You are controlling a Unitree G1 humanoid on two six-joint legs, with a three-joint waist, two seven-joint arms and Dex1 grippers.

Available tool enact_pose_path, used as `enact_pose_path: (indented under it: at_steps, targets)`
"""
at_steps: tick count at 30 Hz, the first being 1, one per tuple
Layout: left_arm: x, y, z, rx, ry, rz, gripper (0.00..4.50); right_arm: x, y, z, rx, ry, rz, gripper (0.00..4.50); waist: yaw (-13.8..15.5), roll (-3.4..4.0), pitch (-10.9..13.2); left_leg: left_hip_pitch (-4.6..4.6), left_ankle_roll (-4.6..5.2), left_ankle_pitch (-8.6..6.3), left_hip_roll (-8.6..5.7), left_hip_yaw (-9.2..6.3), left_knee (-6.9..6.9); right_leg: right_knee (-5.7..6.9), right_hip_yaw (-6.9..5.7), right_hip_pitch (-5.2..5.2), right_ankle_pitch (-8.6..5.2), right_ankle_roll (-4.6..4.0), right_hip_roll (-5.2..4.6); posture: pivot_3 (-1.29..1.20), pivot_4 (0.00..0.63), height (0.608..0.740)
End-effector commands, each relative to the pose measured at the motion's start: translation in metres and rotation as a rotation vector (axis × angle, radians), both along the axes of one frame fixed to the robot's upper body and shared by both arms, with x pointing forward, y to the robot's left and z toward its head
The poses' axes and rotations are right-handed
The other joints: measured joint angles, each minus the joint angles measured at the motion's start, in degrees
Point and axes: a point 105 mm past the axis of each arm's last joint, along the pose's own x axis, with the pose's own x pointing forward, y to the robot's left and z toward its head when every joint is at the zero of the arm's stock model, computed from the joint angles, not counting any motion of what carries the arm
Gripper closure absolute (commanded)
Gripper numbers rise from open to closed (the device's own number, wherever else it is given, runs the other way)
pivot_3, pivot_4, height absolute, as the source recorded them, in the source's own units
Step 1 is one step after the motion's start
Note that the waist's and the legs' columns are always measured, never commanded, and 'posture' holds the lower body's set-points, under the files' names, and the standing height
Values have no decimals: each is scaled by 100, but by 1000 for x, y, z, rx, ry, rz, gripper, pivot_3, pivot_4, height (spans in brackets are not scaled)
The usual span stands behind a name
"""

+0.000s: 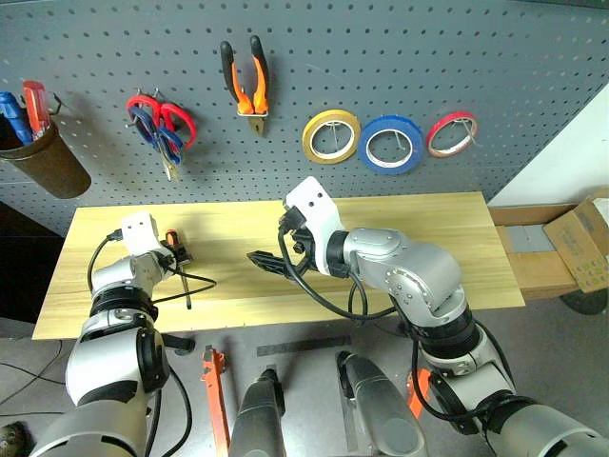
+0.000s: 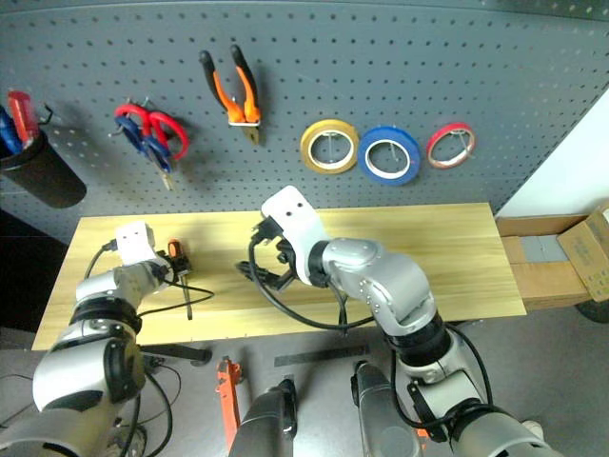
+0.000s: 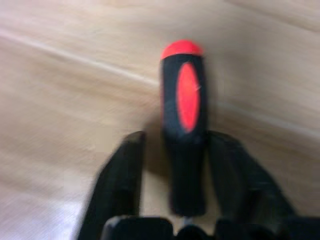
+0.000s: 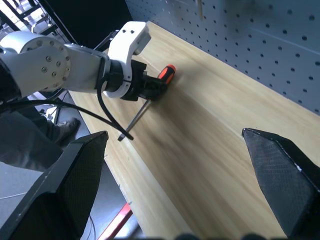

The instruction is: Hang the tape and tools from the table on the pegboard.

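The left gripper (image 3: 175,165) has its fingers around the screwdriver (image 3: 183,120) lying on the table (image 1: 419,238), while the right gripper (image 1: 276,264), wide open, hovers beside it under the pegboard (image 1: 400,57), where the pliers (image 1: 246,84) and blue tape (image 1: 390,143) hang.

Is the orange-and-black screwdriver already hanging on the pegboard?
No, the screwdriver lies on the table, with the left end effector around its handle.

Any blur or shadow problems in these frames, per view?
Left wrist view: motion-smeared, the screwdriver handle and finger edges soft. Right wrist view: mostly sharp, with a dark smear on the table beside the left gripper. Head views: crisp, evenly lit, soft shadows under the tape on the pegboard.
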Motion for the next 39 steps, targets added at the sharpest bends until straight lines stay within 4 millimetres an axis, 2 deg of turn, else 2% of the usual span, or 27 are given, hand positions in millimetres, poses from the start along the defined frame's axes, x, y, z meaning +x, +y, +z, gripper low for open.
enact_pose_path:
  at_steps: [1, 6, 8, 10, 13, 17, 21, 24, 27, 31, 33, 35, 39]
  targets:
    - [0, 5, 4, 41, 3, -14, 3742, -7, 2, 14, 36, -41, 20, 0, -1, 1, 8, 0, 0, 0, 1, 0, -1, 1, 0, -2, 0, 0, 0, -264, 400, 740]
    - [-9, 20, 13, 58, -50, 41, 3742, -4, 0, 16, 38, -41, 11, 0, -37, 1, 10, -1, 0, 0, 3, 13, -9, 1, 9, -13, 0, 0, 0, -264, 397, 740]
    - [-16, 24, 27, 104, -119, 48, 3742, -4, 0, 18, 52, -39, 15, 0, -64, -1, 11, -4, -1, 0, 7, 21, -13, 2, 14, -22, 0, 0, -2, -265, 394, 740]
    - [-30, 24, 49, 195, -207, 43, 3742, -7, -1, 23, 74, -41, 36, 0, -84, -4, 14, -8, -4, 0, 13, 25, -20, 4, 18, -34, 1, -1, -15, -261, 391, 740]
    - [-62, 17, 96, 385, -367, 30, 3742, -13, -1, 30, 99, -79, 87, 0, -51, -7, 15, -20, -56, 15, 47, 30, -53, 16, 21, -65, 7, -11, -36, -235, 381, 740]
    - [-105, 6, 136, 537, -499, 83, 3742, -23, 2, 43, 174, -170, 182, 0, 25, -10, 15, -19, -66, 18, 51, 27, -74, 5, 15, -69, 0, -5, -27, -197, 360, 740]
    - [-129, -7, 169, 636, -633, 96, 3742, -28, 3, 51, 229, -210, 268, 0, 97, -12, 14, -20, -68, 18, 7, 34, -72, -11, 20, -63, -2, -4, -8, -174, 344, 740]
    - [-145, -19, 202, 727, -755, 98, 3742, -29, 2, 65, 288, -223, 334, 0, 132, -21, 9, -19, -71, 22, 7, 34, -67, -17, 19, -59, 1, 0, -7, -156, 328, 740]
    - [-151, -22, 249, 777, -904, 118, 3742, -20, 1, 75, 312, -265, 334, 0, 155, -30, 4, -19, -73, 25, 7, 32, -65, -12, 16, -58, 2, 0, -4, -135, 306, 740]
    - [-145, -16, 294, 785, -1016, 107, 3742, -11, 4, 78, 317, -289, 315, 0, 166, -58, -17, -18, -79, 31, 7, 23, -69, -8, 11, -57, 3, -3, 4, -122, 284, 740]
    - [-145, -7, 310, 787, -1048, 126, 3742, -8, 6, 80, 323, -292, 306, 0, 170, -62, -19, -21, -79, 31, 6, 24, -69, -11, 10, -58, 3, -3, 3, -122, 280, 740]
    - [-144, 10, 329, 771, -1084, 177, 3742, -5, 8, 81, 327, -298, 293, 0, 161, -63, -20, -21, -79, 30, 5, 27, -71, -11, 13, -59, 3, -4, 0, -123, 279, 740]
    - [-140, 26, 354, 780, -1142, 191, 3742, -3, 10, 82, 334, -302, 277, 0, 157, -64, -21, -26, -80, 30, 8, 26, -73, 0, 10, -71, 7, -10, 0, -128, 277, 740]
